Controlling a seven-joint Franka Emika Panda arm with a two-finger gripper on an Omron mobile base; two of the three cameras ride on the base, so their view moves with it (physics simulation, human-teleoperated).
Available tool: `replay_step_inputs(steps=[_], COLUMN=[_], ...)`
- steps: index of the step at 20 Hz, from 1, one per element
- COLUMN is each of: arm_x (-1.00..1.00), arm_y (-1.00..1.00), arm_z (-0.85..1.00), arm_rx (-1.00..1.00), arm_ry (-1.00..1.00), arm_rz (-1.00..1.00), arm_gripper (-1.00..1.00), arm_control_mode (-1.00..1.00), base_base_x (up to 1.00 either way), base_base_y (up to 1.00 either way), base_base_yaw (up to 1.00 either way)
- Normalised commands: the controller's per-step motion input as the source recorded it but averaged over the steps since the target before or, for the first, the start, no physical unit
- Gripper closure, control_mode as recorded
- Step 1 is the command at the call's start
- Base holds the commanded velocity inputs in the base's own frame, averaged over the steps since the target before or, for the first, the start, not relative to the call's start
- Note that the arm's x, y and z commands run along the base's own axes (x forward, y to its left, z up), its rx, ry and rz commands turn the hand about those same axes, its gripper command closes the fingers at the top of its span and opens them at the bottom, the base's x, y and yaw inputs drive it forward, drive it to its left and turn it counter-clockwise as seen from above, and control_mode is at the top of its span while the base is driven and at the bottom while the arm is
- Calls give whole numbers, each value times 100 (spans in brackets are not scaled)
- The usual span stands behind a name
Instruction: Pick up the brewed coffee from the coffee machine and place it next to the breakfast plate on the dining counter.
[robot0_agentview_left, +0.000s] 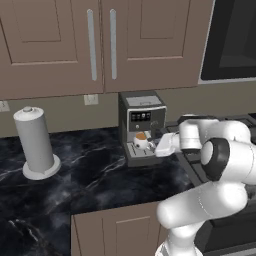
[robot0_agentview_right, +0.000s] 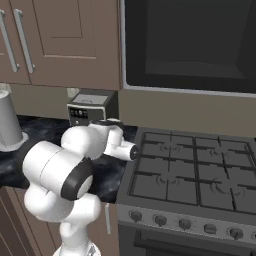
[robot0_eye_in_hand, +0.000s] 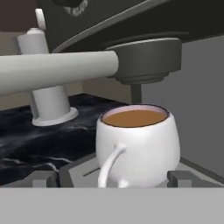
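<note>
Hand view shows the brewed coffee sitting on the drip tray of the coffee machine under its spout, while the gripper has its fingers spread apart either side, apparently ready to close.

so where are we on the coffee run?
Done: the arm has reached the coffee machine. In hand: the open gripper sits on either side of the coffee cup, which rests on the drip tray, not yet gripped. Left: grasp, lift, carry to the dining counter and set it beside the breakfast plate.
</note>
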Motion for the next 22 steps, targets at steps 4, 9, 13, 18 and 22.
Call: replay_step_inputs(steps=[4, 9, 13, 18, 22], arm_x=[13, 21, 21, 7, 0], arm_y=[14, 6, 2, 0, 0], arm_z=[-11, -4, -4, -3, -2], arm_rx=[0, 0, 0, 0, 0], arm_ry=[-3, -1, 0, 0, 0], arm_rz=[-7, -8, -8, -7, -5], arm_gripper=[-100, -100, 100, 100, 100], arm_control_mode=[-100, -100, -100, -100, -100], base_base_x=[0, 0, 0, 0, 0], base_base_y=[0, 0, 0, 0, 0], base_base_yaw=[0, 0, 0, 0, 0])
